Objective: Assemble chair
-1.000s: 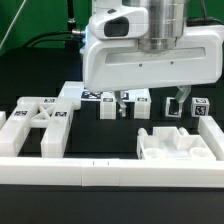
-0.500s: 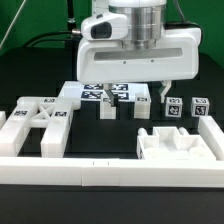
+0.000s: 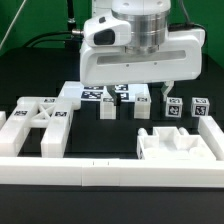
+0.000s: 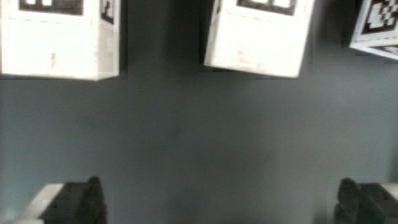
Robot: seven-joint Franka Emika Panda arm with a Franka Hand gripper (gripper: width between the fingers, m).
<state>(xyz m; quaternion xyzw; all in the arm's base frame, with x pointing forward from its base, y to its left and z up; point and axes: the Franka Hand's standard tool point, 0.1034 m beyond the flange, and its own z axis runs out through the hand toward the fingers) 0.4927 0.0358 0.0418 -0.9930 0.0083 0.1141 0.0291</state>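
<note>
Above the black table (image 4: 214, 130), your gripper (image 4: 217, 208) hung with its fingers (image 4: 71, 203) spread wide and nothing between them. Under it, one short white chair block (image 3: 108, 109) and a second block (image 3: 143, 106) stood apart, just beside the marker board (image 3: 92, 93). Two small tagged cubes (image 3: 177, 108) sat toward the exterior view's right. A slatted frame piece (image 3: 35, 125) lay at that view's left and a hollowed slab (image 3: 175, 150) at its right, both near the long front rail (image 3: 110, 172).

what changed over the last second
The hand shifted toward the exterior view's left and sank slightly. It is open and empty, and it took hold of nothing. The chair pieces stayed where they were.
</note>
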